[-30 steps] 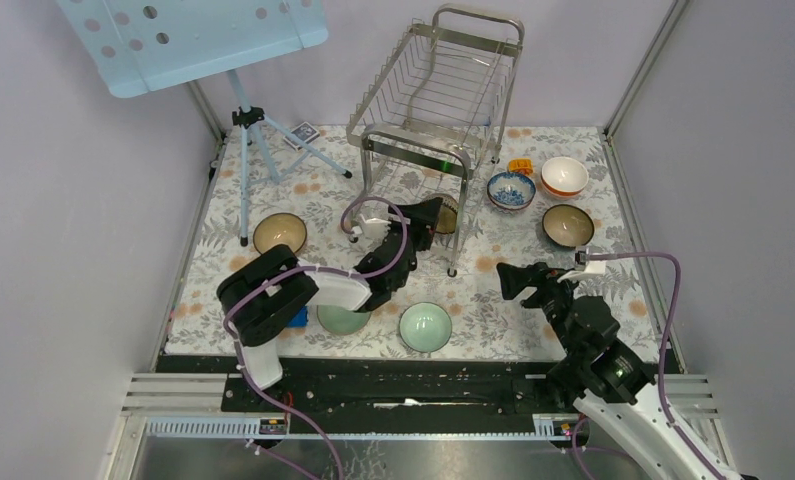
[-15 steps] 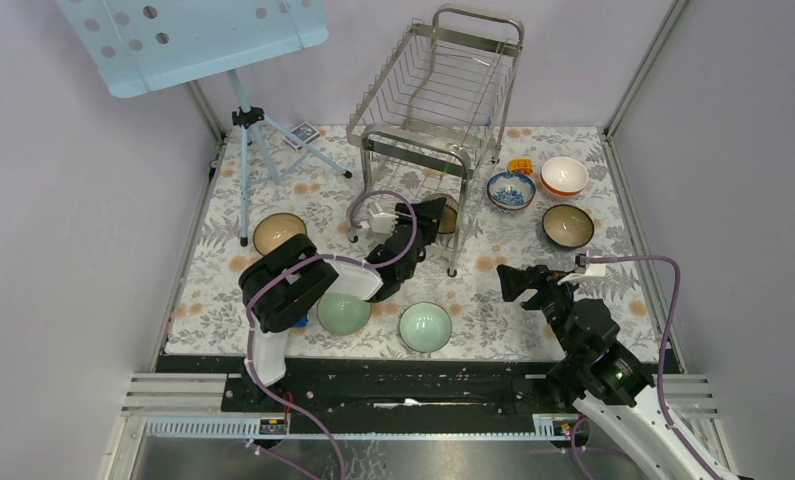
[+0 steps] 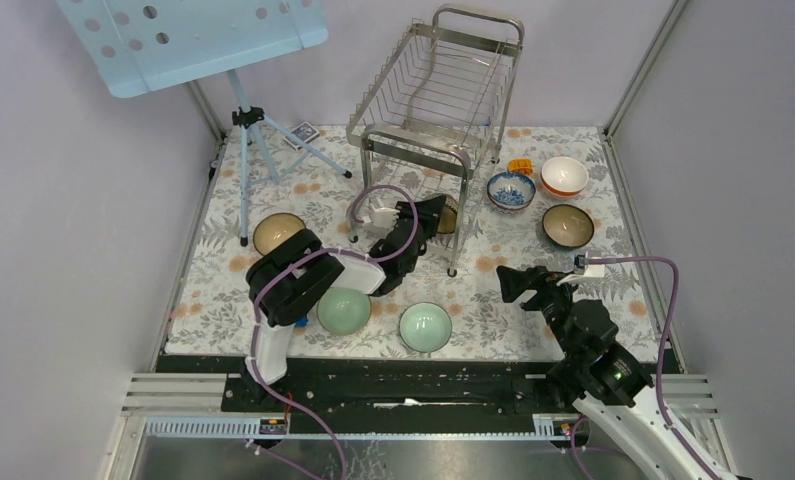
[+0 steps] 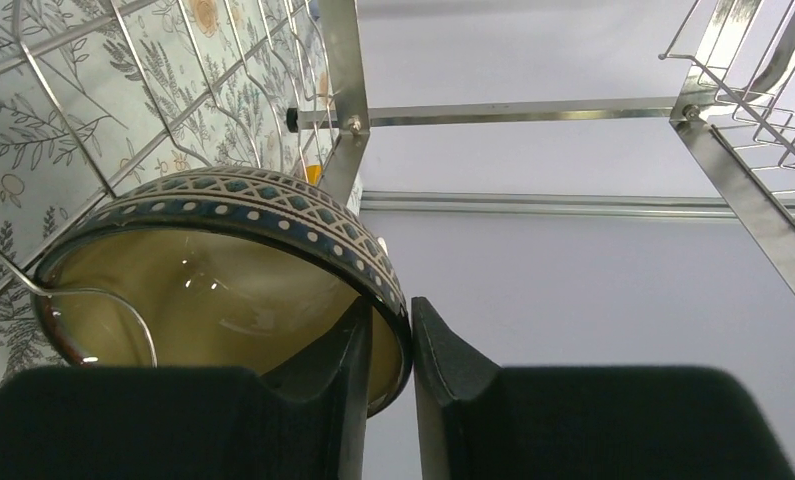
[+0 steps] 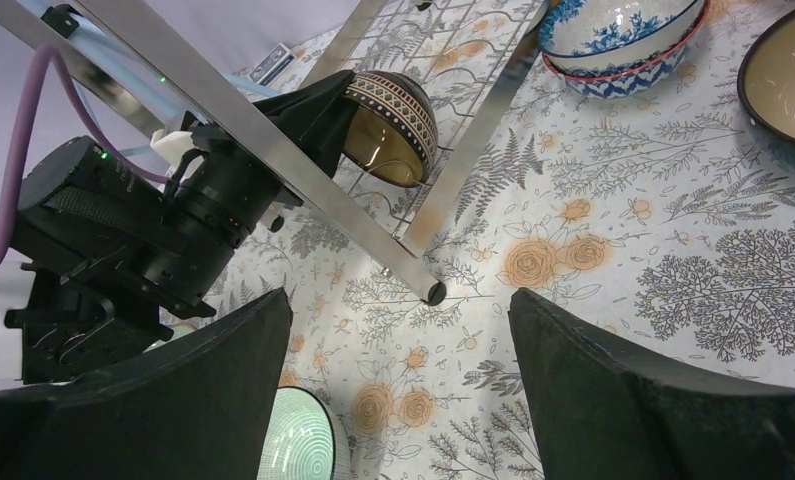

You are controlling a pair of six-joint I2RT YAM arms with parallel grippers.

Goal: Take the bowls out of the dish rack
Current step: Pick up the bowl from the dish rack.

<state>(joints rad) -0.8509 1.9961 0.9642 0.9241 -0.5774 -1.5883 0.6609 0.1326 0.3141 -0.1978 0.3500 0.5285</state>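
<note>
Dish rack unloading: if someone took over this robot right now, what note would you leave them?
Left gripper: closed on the rim of the patterned bowl, standing on edge in the dish rack's lower tier.
Right gripper: open, empty, above the mat.
Done: on the mat sit the tan bowl, two pale green bowls, blue-white bowl, orange-white bowl, dark bowl.
Left: lift out this bowl, seemingly the last in the rack, and set it down.

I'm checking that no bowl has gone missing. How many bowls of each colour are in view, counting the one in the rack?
Pale green bowls: 2
Blue-patterned bowls, stacked: 2
Orange-and-white bowl: 1
Dark bowls, tan inside: 2
Brown patterned bowl, in the rack: 1
Total: 8
</note>
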